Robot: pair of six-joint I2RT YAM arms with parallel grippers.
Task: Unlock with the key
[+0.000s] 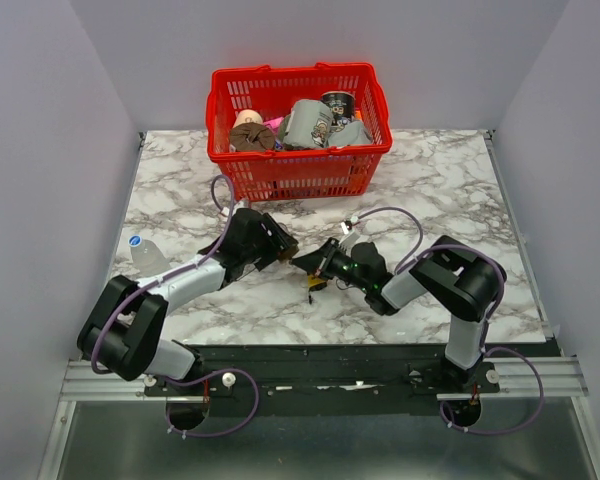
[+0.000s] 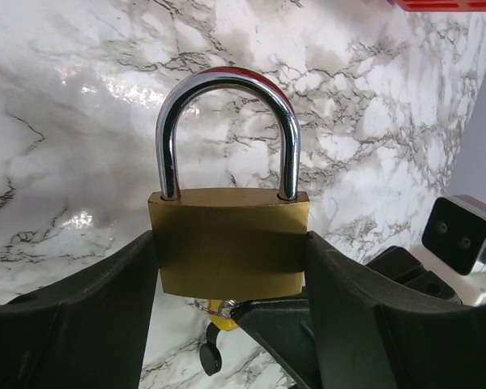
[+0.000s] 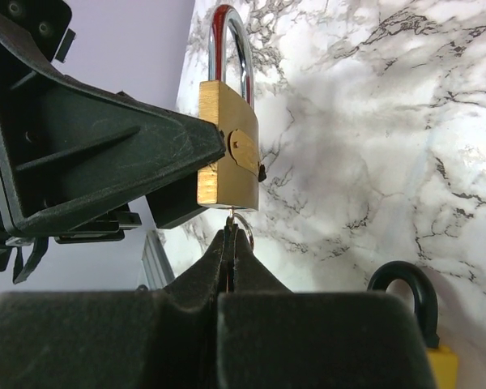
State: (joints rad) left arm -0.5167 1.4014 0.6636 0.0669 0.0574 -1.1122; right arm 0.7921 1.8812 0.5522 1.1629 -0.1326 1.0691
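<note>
The black fingers of the right gripper (image 3: 229, 237), pressed flat together right under the lens, pinch the tiny slim grey metal key (image 3: 230, 217), which points up into the underside of a plain brass padlock (image 3: 227, 146) with a bright steel shackle; a thin wire ring (image 3: 243, 228) sits at the key's head. The left gripper (image 2: 231, 267) clamps that brass padlock by its two flat sides, jaws spread to the width of the body, holding it upright above the table with both legs of the shackle seated in the body. Just below the two grippers is a small yellow-and-black padlock (image 3: 425, 340) (whether it hangs from the ring or lies on the surface I cannot tell). Around them spreads the white, grey-veined marble table (image 1: 460, 200). A clear plastic bottle with a blue cap (image 1: 145, 255) lies near its left edge, and a red plastic basket (image 1: 300, 175) of mixed items stands at the far side
</note>
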